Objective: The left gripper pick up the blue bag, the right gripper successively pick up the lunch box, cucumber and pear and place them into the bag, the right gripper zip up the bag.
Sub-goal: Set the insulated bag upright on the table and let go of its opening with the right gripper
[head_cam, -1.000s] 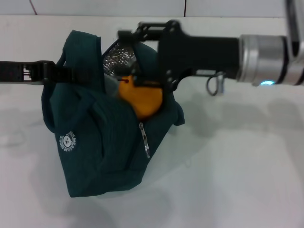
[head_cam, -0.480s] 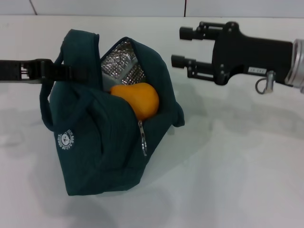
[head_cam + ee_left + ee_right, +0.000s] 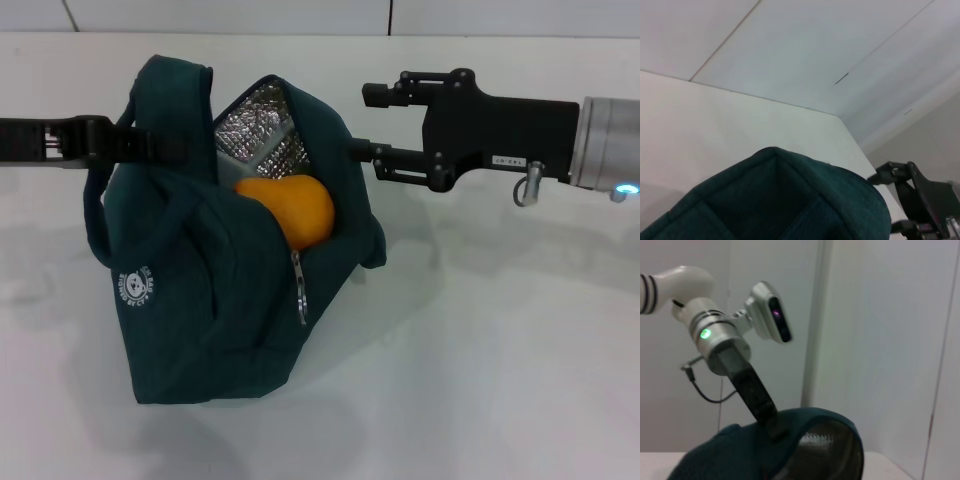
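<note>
Pear [image 3: 291, 208] left of right pincer [image 3: 366, 123]

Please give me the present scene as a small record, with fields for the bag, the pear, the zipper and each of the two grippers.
bag: blue bag standing on the white table, mouth open, foil lining showing
pear: pear sitting in the bag's opening, partly visible
zipper: unzipped; metal pull hanging below the pear
left gripper: left gripper holding the bag's upper edge, jaws shut on the fabric
right gripper: right gripper beside the bag's right side, jaws open, empty
</note>
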Available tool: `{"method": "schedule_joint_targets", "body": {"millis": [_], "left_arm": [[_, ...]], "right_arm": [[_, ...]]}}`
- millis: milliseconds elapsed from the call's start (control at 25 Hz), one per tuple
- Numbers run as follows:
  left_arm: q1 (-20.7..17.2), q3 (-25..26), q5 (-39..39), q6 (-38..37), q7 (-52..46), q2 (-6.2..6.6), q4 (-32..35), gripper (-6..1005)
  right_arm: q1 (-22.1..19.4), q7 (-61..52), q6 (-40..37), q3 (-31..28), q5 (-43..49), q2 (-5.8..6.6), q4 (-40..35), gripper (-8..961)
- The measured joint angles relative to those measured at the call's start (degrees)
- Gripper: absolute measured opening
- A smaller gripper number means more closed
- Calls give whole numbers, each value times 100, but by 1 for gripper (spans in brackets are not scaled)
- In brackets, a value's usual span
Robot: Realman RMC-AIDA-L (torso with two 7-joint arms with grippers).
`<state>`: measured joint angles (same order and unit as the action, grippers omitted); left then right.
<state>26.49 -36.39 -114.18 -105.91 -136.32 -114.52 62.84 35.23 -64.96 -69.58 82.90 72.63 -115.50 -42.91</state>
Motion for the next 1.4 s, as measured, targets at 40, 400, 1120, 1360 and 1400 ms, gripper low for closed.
{"method": "schedule_joint_targets", "body": {"millis": [40, 400, 1120, 1360, 1400], "left_arm": [[-6, 3, 0, 0, 0, 0, 0, 44], [-30, 2, 1, 8, 7, 0, -1, 44], [36, -17, 5, 63, 68, -9, -158, 44], [47, -33, 7, 62, 80, -28, -158, 44], [52, -36, 7, 62, 88, -37, -158, 44]], "right_arm": [[0, -2, 37, -24, -9, 1, 6, 567], [-122, -8, 409, -530, 17, 63, 597, 565], [801, 213, 919, -278, 251, -69, 1711, 563], [964, 225, 1141, -134, 222, -70, 1786, 562], [990, 225, 1165, -109, 221, -70, 1818, 562]]}}
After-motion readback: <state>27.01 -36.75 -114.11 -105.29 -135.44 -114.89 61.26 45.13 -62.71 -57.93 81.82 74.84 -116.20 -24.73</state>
